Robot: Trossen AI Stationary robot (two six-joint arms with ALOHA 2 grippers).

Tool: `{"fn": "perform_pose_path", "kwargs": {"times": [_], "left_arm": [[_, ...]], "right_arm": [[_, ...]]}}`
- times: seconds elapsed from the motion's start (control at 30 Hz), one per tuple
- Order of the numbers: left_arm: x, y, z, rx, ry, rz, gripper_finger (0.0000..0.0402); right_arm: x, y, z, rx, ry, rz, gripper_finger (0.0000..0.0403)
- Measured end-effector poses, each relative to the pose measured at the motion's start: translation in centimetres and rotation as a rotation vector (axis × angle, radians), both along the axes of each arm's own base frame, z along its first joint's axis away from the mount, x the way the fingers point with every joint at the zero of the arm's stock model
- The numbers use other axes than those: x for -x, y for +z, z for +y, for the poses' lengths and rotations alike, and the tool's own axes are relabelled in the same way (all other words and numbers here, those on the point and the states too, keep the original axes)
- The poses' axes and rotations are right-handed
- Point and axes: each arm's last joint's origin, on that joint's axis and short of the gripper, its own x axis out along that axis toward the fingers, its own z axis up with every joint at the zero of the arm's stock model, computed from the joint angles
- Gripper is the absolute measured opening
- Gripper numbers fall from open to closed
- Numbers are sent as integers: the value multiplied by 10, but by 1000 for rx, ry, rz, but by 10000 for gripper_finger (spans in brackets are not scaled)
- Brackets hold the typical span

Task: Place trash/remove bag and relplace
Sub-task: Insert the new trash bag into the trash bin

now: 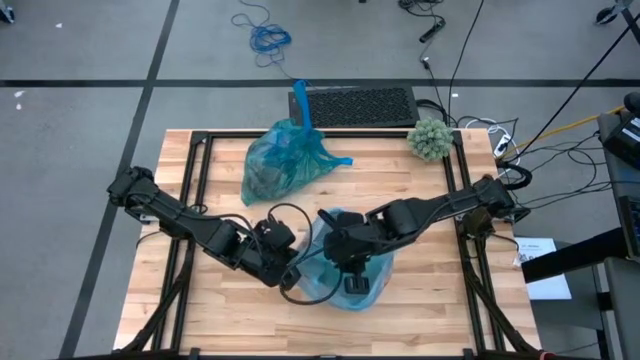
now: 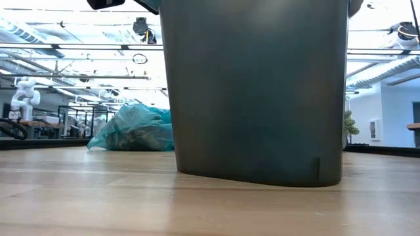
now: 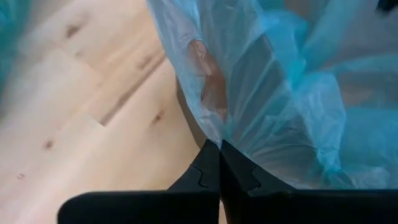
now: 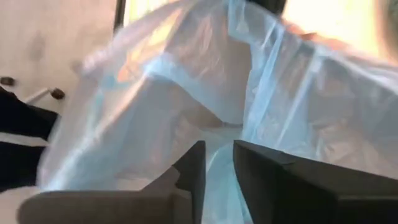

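Observation:
A dark grey bin [image 2: 256, 92] stands on the table's near middle. A light blue bag [image 1: 335, 285] is draped loosely over its mouth. My left gripper [image 1: 296, 272] is shut on that bag at the bin's left side. My right gripper [image 1: 352, 268] hangs over the bin's mouth, its fingers [image 4: 217, 158] a little apart with blue film before them. A second, full teal bag [image 1: 285, 160] lies on its side at the far middle. The trash shows only as dark shapes through its film. My left gripper pinches the light bag's gathered rim [image 3: 214, 132] between its two shut fingers, coming slanting down from the table's left. The film fans out slack beyond the fingertips; how many layers, I cannot tell. My right gripper has film showing in its gap [image 4: 219, 163]; whether it touches, I cannot tell.
A fuzzy grey-green ball [image 1: 432, 138] sits at the far right corner. A black mat [image 1: 352, 105] lies beyond the far edge. Dark frame rails [image 1: 190, 190] run along the table's left and right sides. Bare wood [image 1: 210, 310] lies at the near left.

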Motion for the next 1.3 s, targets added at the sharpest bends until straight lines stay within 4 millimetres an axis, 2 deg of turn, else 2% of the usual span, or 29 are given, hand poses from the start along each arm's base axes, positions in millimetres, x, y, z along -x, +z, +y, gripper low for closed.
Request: {"fn": "perform_pose_path", "kwargs": {"times": [0.17, 0.43, 0.57, 1.03, 1.2, 1.3], "left_arm": [[-1, -1, 0, 52, -34, 29, 28], [0, -1, -1, 79, -58, 45, 149], [0, 1, 0, 86, -96, 56, 187], [6, 36, 11, 6, -148, -25, 194], [15, 45, 14, 43, -167, -35, 190], [24, 58, 11, 84, -223, -98, 173]], "right_arm": [[3, 19, -1, -19, -7, -45, 101], [5, 34, -2, -27, -11, -90, 120], [6, 37, -2, -28, -10, -88, 121], [20, 49, -1, -44, -13, -62, 121], [26, 54, -1, -60, -20, -67, 121], [30, 59, -2, -70, -25, -80, 121]]}}
